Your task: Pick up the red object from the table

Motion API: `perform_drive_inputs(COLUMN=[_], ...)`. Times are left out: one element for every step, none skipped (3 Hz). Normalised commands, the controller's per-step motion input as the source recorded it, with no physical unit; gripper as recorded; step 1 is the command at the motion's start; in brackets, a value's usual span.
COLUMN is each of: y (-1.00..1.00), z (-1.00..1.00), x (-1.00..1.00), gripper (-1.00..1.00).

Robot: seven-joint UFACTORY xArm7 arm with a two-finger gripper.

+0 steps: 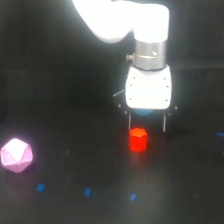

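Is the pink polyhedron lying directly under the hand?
No, the pink polyhedron sits far toward the exterior view's left, while the red object lies below the hand.

I see the red object point(138, 139) as a small, bright red-orange stubby cylinder with faintly faceted sides, standing upright on the table point(70, 100). The table reads as a dark, nearly black flat surface with a few small blue marks; the red piece sits right of centre in the exterior view

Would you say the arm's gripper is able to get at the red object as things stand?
Probably yes: the gripper hangs just above the red object, its fingers apart and nothing between them; the pink polyhedron lies far off.
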Motion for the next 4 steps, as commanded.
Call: perform_drive_inputs(y=[-0.79, -0.16, -0.17, -0.42], z=[0.12, -1.0, -0.44, -1.0], x=[-0.02, -1.0, -0.47, -0.67], gripper=[1.0, 0.51, 0.27, -1.0])
